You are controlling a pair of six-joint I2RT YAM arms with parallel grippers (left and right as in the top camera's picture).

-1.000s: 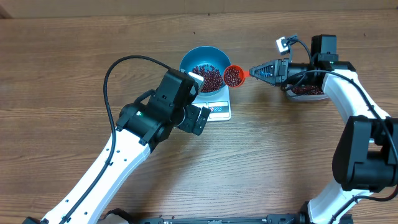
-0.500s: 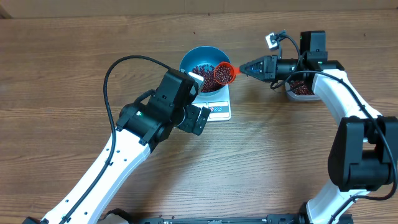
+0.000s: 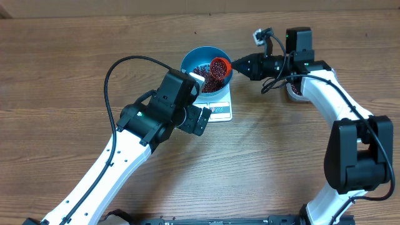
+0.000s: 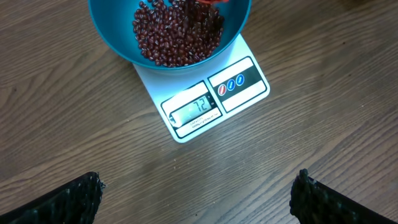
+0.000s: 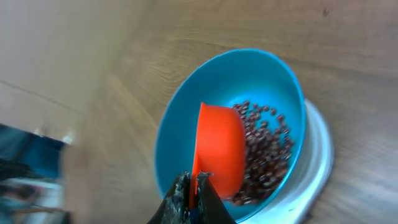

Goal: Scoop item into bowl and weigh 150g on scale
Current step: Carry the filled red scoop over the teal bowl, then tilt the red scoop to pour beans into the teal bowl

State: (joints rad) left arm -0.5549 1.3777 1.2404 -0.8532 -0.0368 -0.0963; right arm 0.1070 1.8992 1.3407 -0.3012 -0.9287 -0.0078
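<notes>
The blue bowl [image 3: 187,59] stands on the white scale [image 3: 220,111] and holds a layer of dark red beans [image 3: 203,74]. My right gripper [image 3: 236,65] is shut on the handle of an orange scoop [image 3: 219,67], which is tipped on its side over the bowl's right half. In the right wrist view the scoop [image 5: 217,149] hangs above the beans [image 5: 264,149] inside the bowl [image 5: 180,112]. My left gripper [image 4: 199,186] is open and empty over bare wood in front of the scale [image 4: 211,99], whose display reads 72.
A clear tub of beans [image 3: 294,92] sits at the right, mostly hidden behind my right arm. The left arm's black cable [image 3: 109,81] loops over the table to the left of the bowl.
My right gripper has carried the scoop leftward from beside the bowl to over it and tipped it. The left arm has not moved.
</notes>
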